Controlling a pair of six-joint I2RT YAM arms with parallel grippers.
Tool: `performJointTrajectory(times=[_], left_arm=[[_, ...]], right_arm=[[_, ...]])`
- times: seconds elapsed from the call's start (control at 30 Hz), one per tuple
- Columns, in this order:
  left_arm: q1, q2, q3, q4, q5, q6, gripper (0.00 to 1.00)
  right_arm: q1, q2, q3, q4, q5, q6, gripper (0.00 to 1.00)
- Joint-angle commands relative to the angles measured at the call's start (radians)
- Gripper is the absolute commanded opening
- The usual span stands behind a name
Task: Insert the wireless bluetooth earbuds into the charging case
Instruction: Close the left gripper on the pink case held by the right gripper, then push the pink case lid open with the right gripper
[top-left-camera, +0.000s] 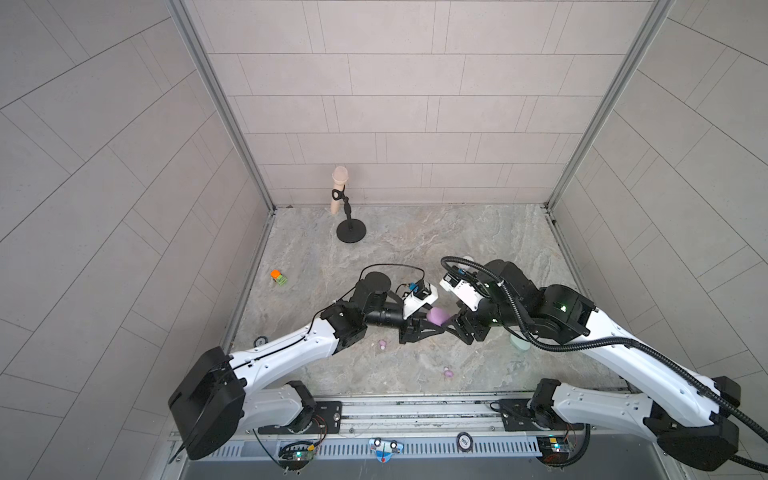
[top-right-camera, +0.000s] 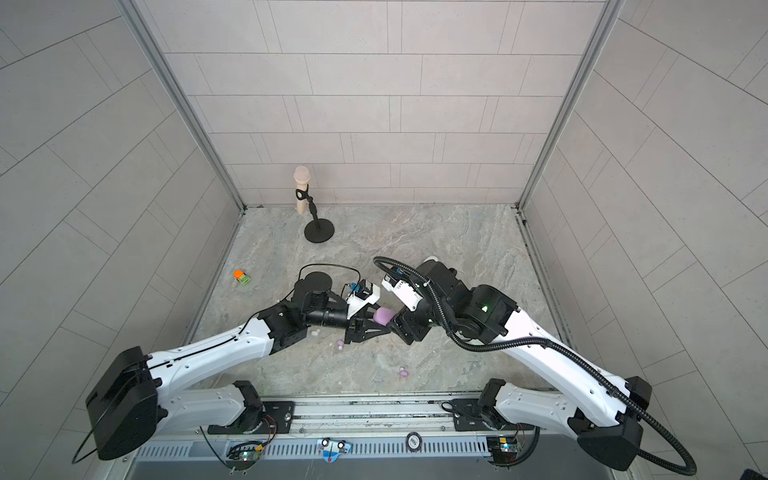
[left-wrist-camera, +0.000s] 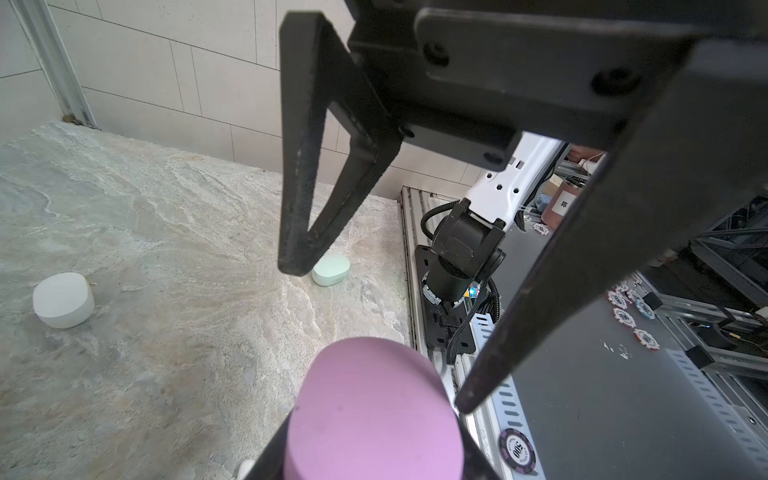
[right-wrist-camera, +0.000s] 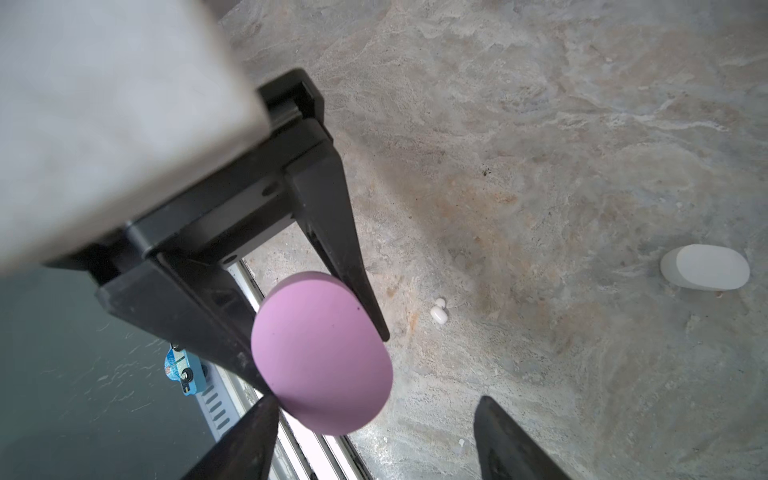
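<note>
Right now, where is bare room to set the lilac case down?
Widest bare marble: back right, between the microphone stand and the right wall. Crowded: the centre around the lilac case, and the front with lilac earbuds and mint case.

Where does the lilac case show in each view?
Both top views: lilac case just below mid-picture.
Left wrist: close foreground.
Right wrist: mid-picture, in the left gripper.
Landmark: white case, half hidden behind the right arm in both top views.
</note>
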Motion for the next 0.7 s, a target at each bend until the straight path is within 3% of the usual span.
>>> performJointTrajectory(times=[0.0, 0.67], left_arm=[[0.002, -0.003, 0.034, 0.004, 0.026, 0.003, 0.20], [-0.011, -0.002, 0.030, 0.008, 0.067, 0.005, 0.18]], right_arm=[[0.009, 0.011, 0.005, 0.023, 0.036, -0.030, 0.76], [0.003, 0.020, 0.048, 0.019, 0.267, 0.008, 0.74]])
